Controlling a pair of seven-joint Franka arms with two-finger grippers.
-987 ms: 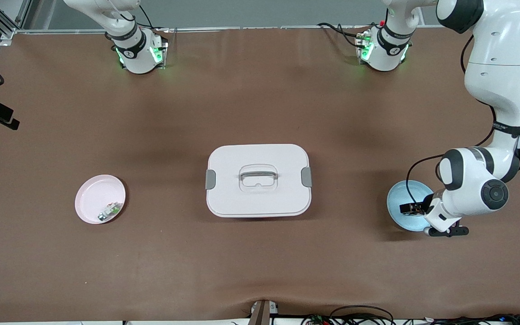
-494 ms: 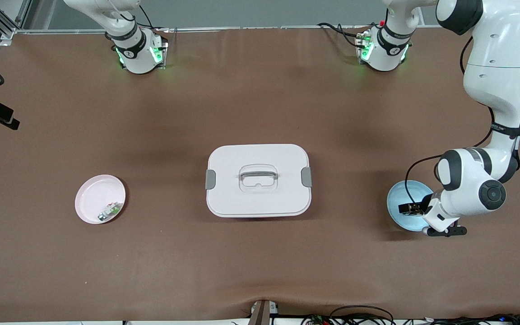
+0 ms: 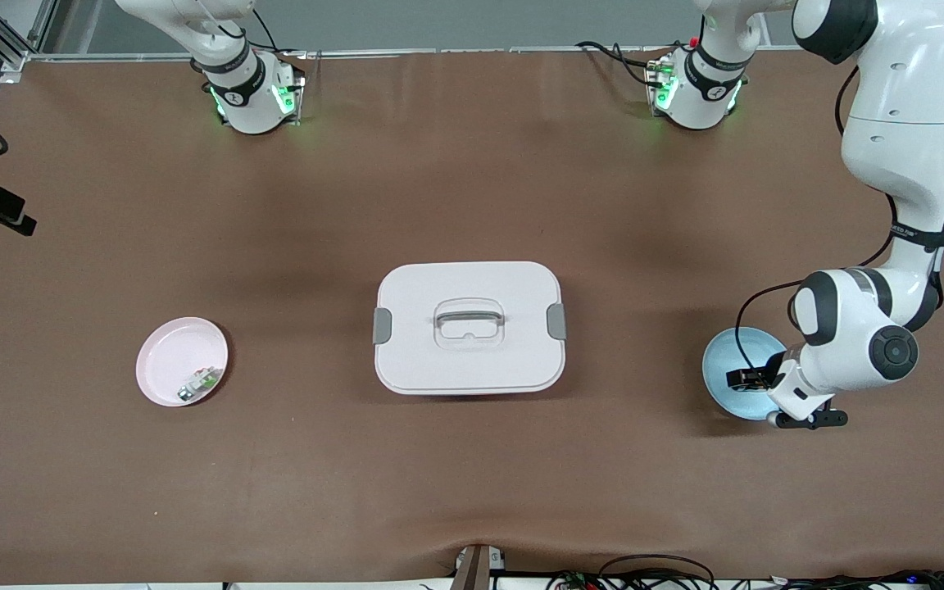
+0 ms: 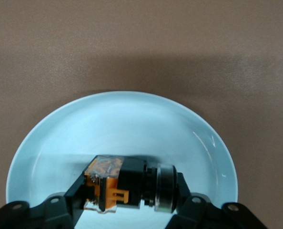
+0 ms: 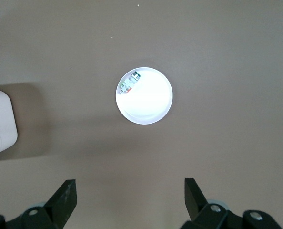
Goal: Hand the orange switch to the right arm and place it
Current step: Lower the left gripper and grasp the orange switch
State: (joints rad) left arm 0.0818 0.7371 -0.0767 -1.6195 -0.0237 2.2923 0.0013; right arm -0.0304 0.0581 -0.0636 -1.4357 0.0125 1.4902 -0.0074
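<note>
Since the picture taken half a second back, almost nothing has shifted: my left end effector [image 4: 127,210] sits at the same spot low in the blue dish [image 3: 722,373] at the left arm's end of the worktop [image 3: 472,475], where a full second back it was a touch farther along. I read that as the approach being over and the grasp settling.

From the left wrist view, the 2 fingers [image 4: 72,195] stand at either end of the orange switch [image 4: 125,183], and they look to be touching it, so I take it as clenched on the part. The switch lies on its side in the dish, orange and black body toward 1 finger, round metal collar toward the other. I cannot see whether it has come off the dish floor.

My right end effector [image 5: 129,200] waits high over the worktop with its fingers spread wide and nothing between them. Below it lies the pink dish [image 3: 162,352], which holds a small green-and-white part [image 3: 200,383]. The white box [image 3: 469,328], lid on, sits between the 2 dishes.

By my judgement the pick is nearly made, and the lift, the hand-over to the right arm and the placing all remain.
</note>
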